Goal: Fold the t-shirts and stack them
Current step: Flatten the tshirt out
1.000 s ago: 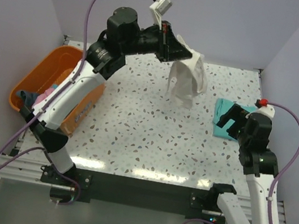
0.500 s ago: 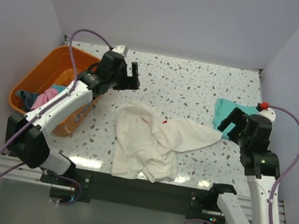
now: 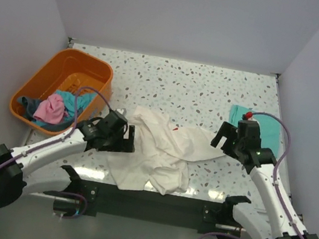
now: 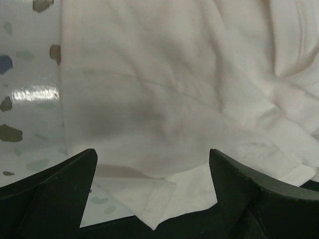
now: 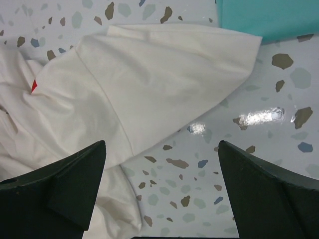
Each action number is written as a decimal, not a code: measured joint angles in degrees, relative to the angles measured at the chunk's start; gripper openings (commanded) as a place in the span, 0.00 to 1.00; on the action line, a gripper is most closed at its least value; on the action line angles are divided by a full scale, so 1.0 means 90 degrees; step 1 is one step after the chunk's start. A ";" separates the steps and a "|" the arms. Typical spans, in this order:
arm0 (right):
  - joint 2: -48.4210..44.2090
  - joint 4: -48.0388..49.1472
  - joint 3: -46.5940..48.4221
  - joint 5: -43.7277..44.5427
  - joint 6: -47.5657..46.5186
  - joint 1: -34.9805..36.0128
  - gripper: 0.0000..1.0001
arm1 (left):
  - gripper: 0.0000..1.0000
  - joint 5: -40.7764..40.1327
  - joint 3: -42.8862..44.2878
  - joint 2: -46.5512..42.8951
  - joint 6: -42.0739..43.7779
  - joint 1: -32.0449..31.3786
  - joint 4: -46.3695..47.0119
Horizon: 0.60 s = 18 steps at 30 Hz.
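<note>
The cream-white t-shirt (image 3: 157, 150) lies rumpled at the near middle of the table (image 3: 201, 90), with the left gripper (image 3: 130, 139) and right gripper (image 3: 222, 138) low over its opposite ends, jaws wide and empty, seemingly poised to spread it.

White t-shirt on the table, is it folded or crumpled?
Crumpled: the white t-shirt lies in a wrinkled heap, a sleeve stretched out toward the teal t-shirt.

Far middle of the table (image 3: 207, 88) is wide open, nothing in the way. The near middle is blocked by the crumpled cream-white t-shirt (image 3: 160, 153). The orange basket (image 3: 44, 76) crowds the left side. The teal t-shirt (image 3: 270, 133) hugs the right edge, just beside that sleeve tip.
</note>
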 measured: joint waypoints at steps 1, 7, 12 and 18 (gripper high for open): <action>0.0036 0.0121 -0.0095 0.0000 0.0044 0.0070 0.99 | 1.00 0.0032 -0.0243 -0.0192 -0.0148 -0.0078 -0.0056; 0.0556 0.0719 -0.0566 -0.0068 0.0287 0.0214 0.99 | 1.00 0.0253 -0.1275 -0.0794 -0.0542 -0.0267 -0.0029; 0.1263 0.1642 -0.0738 -0.0345 0.0425 0.0500 0.99 | 1.00 0.0376 -0.0860 0.0503 -0.0539 -0.0265 0.0622; 0.2484 0.2242 -0.0449 -0.0296 0.0546 0.0848 0.99 | 1.00 0.0661 0.0155 0.1994 -0.0335 0.0226 0.1156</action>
